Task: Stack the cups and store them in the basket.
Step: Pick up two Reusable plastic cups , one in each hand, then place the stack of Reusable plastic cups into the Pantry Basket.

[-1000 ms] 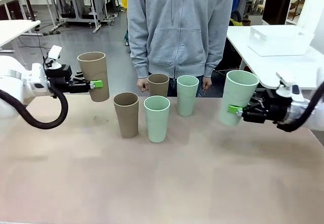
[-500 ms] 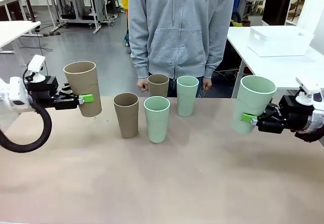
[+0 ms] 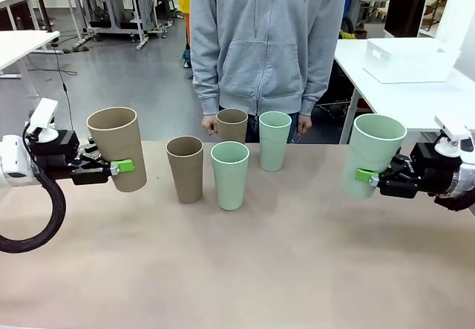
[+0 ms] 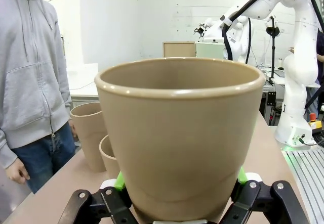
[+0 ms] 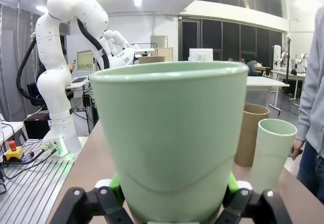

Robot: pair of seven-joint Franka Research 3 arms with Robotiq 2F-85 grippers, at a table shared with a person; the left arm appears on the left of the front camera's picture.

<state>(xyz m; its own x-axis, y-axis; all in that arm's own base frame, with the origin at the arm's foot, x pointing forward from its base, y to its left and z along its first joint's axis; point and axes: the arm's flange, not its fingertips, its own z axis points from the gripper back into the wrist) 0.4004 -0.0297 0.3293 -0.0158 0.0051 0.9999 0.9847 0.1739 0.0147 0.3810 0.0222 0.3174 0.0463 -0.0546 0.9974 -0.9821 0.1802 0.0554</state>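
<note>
My left gripper (image 3: 122, 167) is shut on a tan cup (image 3: 119, 147), held upright well above the table's left side; in the left wrist view that cup (image 4: 179, 133) fills the space between the green pads (image 4: 119, 181). My right gripper (image 3: 365, 174) is shut on a mint cup (image 3: 373, 154), held off the table at the right, and the same cup (image 5: 169, 138) is seen close in the right wrist view. Between them stand a tan cup (image 3: 185, 168), a mint cup (image 3: 230, 174), a farther tan cup (image 3: 232, 125) and a farther mint cup (image 3: 274, 140). The white basket (image 3: 410, 59) sits on a separate table at the back right.
A person in a grey hoodie (image 3: 263, 39) stands at the far edge, hands (image 3: 210, 125) hanging just behind the far cups. The table's near half (image 3: 245, 269) is bare. The white table (image 3: 438, 95) with the basket stands beyond my right gripper.
My left arm has drawn back to the left with the tan cup. My right arm has moved right with the mint cup. The standing cups have not moved.
</note>
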